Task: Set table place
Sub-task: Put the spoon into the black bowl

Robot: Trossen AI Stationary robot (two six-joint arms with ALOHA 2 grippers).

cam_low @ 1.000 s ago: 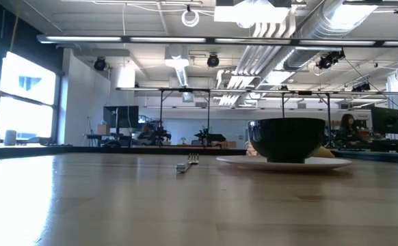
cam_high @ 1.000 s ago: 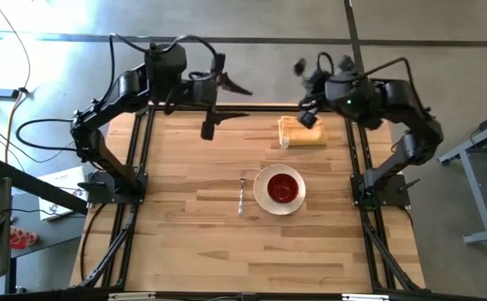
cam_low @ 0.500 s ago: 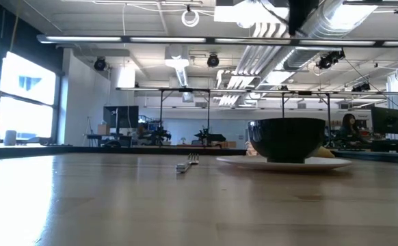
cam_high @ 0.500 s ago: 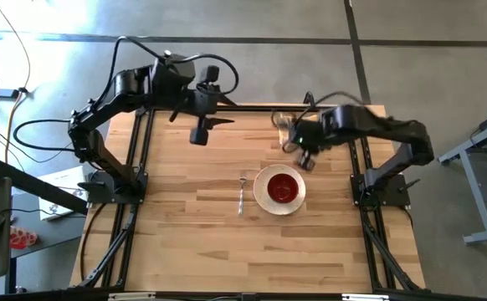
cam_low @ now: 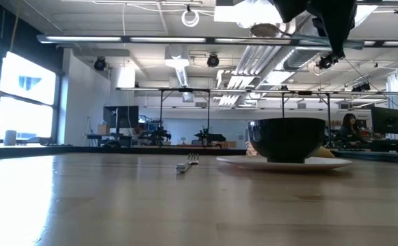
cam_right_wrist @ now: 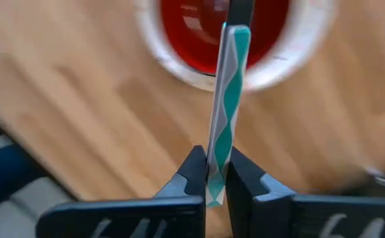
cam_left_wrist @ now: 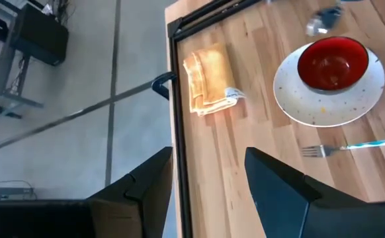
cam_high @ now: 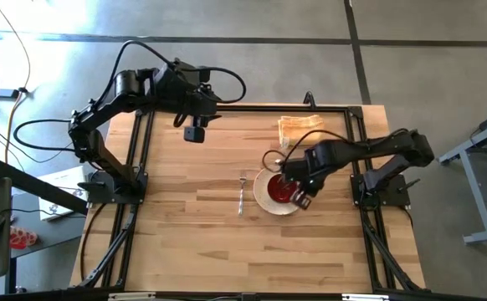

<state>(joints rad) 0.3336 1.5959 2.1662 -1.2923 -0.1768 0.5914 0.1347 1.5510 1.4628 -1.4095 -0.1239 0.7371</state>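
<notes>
Over the last second your right arm swung from the far right corner of the bench, beside the folded yellow cloth [cam_high: 301, 130], down to the place setting. The right hand [cam_high: 300, 196] now hung directly over the round cream speckled plate [cam_high: 263, 196], its fingers [cam_right_wrist: 194, 173] clamped narrow on the teal-and-white striped handle of a utensil [cam_right_wrist: 222, 125]. The handle pointed toward the glossy red bowl [cam_right_wrist: 209, 26] below it. The working end was hidden, so whether it was the spoon could not be confirmed, though the thin silver fork [cam_high: 242, 192] already lay on the bench just left of the plate, apart from its rim.

The bowl sat on the plate, and the plate sat near the middle of the light butcher-block bench [cam_high: 210, 242]. In the low view the bowl stood dark and upright on its plate, with the right arm entering from above.

Your left arm shifted slightly left above the bench during the same second. The left hand [cam_high: 195, 132] hovered there, fingers [cam_left_wrist: 278, 185] partly open and holding nothing.

Judged from this layout, plate, bowl and fork were placed, and the carried utensil was the remaining item. It likely belonged on the bare bench to the right of the plate, so the hand needed to clear the bowl before lowering.
</notes>
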